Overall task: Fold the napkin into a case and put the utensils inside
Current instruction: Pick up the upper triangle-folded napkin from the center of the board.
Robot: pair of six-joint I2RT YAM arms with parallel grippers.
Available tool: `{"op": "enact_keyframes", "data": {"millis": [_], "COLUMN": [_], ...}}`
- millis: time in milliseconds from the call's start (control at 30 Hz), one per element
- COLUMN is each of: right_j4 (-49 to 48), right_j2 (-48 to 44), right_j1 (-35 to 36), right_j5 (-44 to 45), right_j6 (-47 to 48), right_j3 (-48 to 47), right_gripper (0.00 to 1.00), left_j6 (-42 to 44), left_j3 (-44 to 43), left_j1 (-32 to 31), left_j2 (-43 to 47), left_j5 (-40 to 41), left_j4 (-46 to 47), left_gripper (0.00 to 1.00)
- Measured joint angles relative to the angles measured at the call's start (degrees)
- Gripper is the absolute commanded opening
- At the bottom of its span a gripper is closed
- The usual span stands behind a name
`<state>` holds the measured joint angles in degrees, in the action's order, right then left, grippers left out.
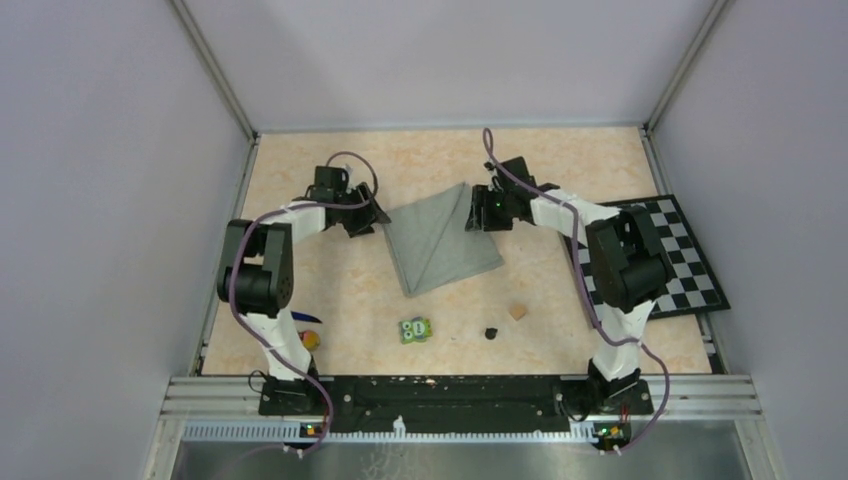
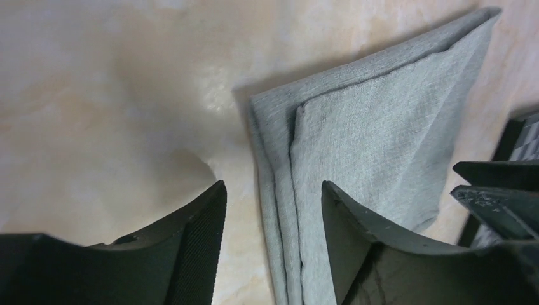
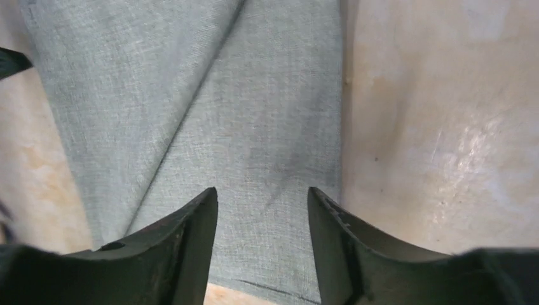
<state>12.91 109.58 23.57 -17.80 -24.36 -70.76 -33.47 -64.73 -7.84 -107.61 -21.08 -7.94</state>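
The grey napkin point(image 1: 440, 240) lies folded into a roughly square shape in the middle of the table. My left gripper point(image 1: 372, 222) is open at the napkin's left corner; in the left wrist view its jaws point(image 2: 273, 190) straddle the layered cloth edge point(image 2: 356, 146). My right gripper point(image 1: 478, 212) is open over the napkin's upper right edge; in the right wrist view point(image 3: 262, 194) the cloth point(image 3: 210, 108) lies between the fingers. The utensils lie near the left arm's base: the dark blue piece point(image 1: 305, 316) and the yellow-orange head point(image 1: 311, 340).
A black-and-white checkerboard mat point(image 1: 670, 255) lies at the right under the right arm. A green owl-faced block point(image 1: 415, 330), a small black piece point(image 1: 491, 332) and a tan cube point(image 1: 517, 311) sit near the front. Walls enclose the table.
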Motion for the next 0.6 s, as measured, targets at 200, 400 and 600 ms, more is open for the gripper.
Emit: {"op": "enact_keyframes", "data": {"millis": [200, 400, 600], "right_j4": [9.11, 14.64, 20.41], "right_j2": [-4.48, -3.39, 6.64], "right_j1": [13.73, 31.45, 35.47], "right_j5": [14.58, 21.05, 26.84], "right_j6": [4.76, 3.1, 1.05], "right_j3": [-5.07, -10.36, -22.67], "right_gripper": [0.63, 0.47, 0.45], "left_j6": [-1.18, 1.01, 4.15], "left_j3": [4.04, 4.09, 6.58], "left_j1": [8.33, 16.52, 16.74], "left_j2": [12.41, 23.56, 27.8], "left_j5": [-3.02, -5.31, -5.44], "left_j4": [-5.16, -10.47, -12.33], "left_gripper": [0.78, 0.77, 0.76]}}
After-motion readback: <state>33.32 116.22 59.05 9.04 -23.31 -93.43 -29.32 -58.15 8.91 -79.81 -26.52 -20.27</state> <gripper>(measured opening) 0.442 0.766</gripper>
